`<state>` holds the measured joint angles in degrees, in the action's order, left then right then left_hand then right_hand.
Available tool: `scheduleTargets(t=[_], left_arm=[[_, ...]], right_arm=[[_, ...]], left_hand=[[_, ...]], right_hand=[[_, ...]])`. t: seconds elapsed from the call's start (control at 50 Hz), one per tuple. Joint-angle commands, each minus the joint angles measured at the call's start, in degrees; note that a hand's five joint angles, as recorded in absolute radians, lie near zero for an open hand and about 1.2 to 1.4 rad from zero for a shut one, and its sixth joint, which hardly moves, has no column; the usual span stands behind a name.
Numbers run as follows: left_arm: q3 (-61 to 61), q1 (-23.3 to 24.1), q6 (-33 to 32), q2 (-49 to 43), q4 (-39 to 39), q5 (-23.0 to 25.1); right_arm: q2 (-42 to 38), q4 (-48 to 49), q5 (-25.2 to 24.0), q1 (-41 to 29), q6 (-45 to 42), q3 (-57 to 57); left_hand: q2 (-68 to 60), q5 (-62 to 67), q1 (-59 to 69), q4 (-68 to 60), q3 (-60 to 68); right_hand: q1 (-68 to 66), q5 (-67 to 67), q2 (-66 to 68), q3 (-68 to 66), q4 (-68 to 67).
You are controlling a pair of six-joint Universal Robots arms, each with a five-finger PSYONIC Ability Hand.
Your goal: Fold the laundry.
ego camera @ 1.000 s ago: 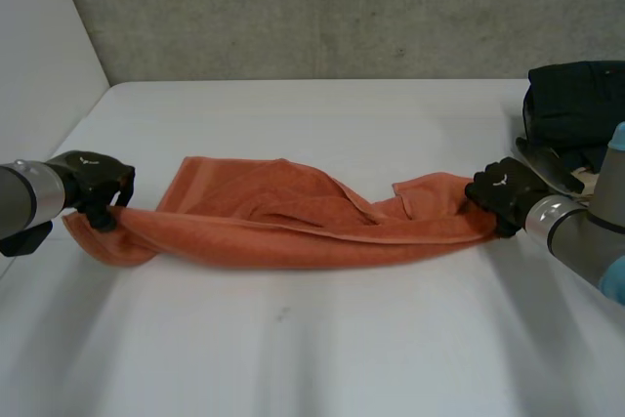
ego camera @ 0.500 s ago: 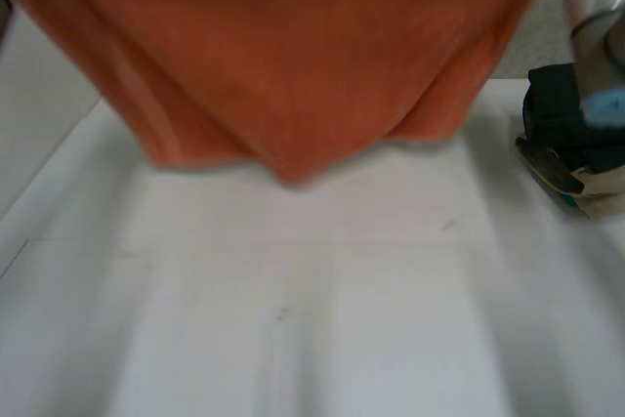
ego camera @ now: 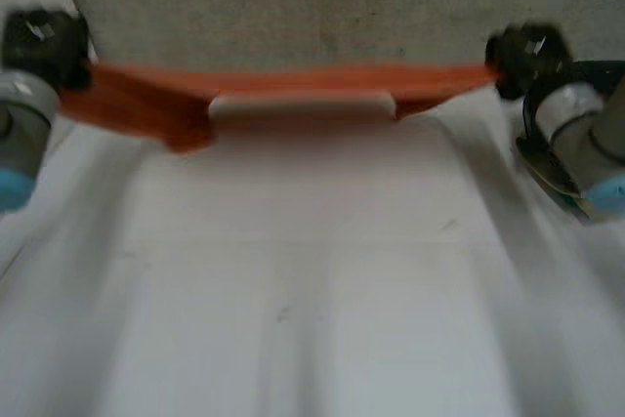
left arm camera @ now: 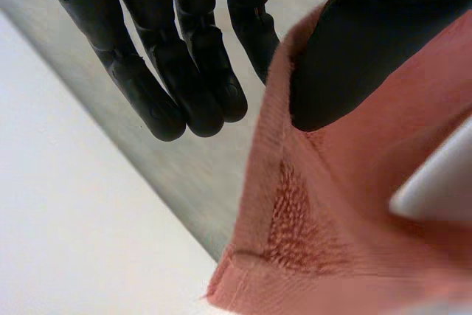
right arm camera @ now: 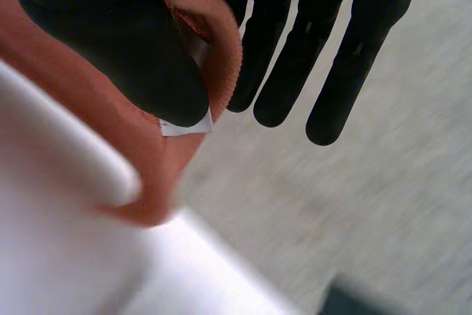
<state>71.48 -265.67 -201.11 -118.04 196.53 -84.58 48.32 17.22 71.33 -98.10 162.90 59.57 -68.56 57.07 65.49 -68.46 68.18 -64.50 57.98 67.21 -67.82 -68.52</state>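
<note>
Orange towel taut between robot hands, tag under right thumb

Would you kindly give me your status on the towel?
Left hand pinches one end of orange towel, right hand the other. Towel stretched between them above the table. Dark clothes pile at its right edge.

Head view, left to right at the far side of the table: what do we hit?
left hand, pinching one end → orange terry towel, stretched out above the table → right hand, pinching the other end → dark clothing pile
</note>
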Motion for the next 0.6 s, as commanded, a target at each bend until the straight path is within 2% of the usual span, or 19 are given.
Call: scheduleTargets(t=[0.02, 0.1, 0.18, 0.2, 0.26, 0.28, 0.36, 0.46, 0.6], left_arm=[[12.97, -0.98, -7.27, 1.76, -1.23, 4.42], [18.86, -2.48, -13.06, 6.32, -6.41, 4.77], [23.52, -4.06, -20.62, 12.65, -17.29, 4.69], [24.93, -4.84, -23.77, 15.01, -22.98, 4.42], [26.52, -5.64, -29.06, 17.75, -32.32, 3.81], [27.13, -6.17, -31.95, 18.98, -37.92, 3.11], [27.40, -6.52, -37.41, 19.52, -48.06, 2.67], [23.28, -4.16, -38.04, 17.77, -47.65, 2.05], [10.02, 1.12, -33.74, 7.93, -41.67, -1.64]], right_arm=[[0.99, -7.19, -2.25, 1.50, -7.85, 10.82], [5.37, -17.11, -2.16, 2.73, -12.07, 13.90], [11.18, -30.81, -1.11, 4.49, -19.18, 15.31], [13.01, -37.02, -0.15, 5.36, -22.94, 15.48], [14.79, -46.46, 1.70, 6.51, -29.37, 15.75], [15.31, -52.32, 3.19, 7.04, -34.00, 15.92], [15.76, -63.24, 6.71, 7.48, -43.69, 16.28], [14.53, -60.91, 6.72, 6.87, -42.93, 15.31], [9.44, -52.48, 6.54, 3.79, -35.29, 9.52]], left_hand=[[-11.44, 12.93, 14.51, -11.54, 11.82], [-11.44, 12.93, 14.51, -11.54, 11.82], [-11.44, 12.93, 14.51, -11.54, 11.82], [-11.44, 12.93, 14.51, -11.54, 11.82], [-11.44, 12.93, 14.51, -11.54, 11.82], [-11.44, 12.93, 14.51, -11.54, 11.82], [-11.44, 12.93, 14.51, -11.54, 11.82], [-11.44, 12.93, 14.51, -11.54, 11.82], [-11.44, 12.93, 14.51, -11.54, 11.82]], right_hand=[[-15.50, 12.02, 12.79, -12.18, -11.48], [-15.50, 12.02, 12.79, -12.18, -11.48], [-15.50, 12.02, 12.79, -12.18, -11.48], [-15.50, 12.02, 12.79, -12.18, -11.48], [-15.50, 12.02, 12.79, -12.18, -11.48], [-15.50, 12.02, 12.79, -12.18, -11.48], [-15.50, 12.02, 12.79, -12.18, -11.48], [-15.50, 12.02, 12.79, -12.18, -11.48], [-15.50, 12.02, 12.79, -12.18, -11.48]])
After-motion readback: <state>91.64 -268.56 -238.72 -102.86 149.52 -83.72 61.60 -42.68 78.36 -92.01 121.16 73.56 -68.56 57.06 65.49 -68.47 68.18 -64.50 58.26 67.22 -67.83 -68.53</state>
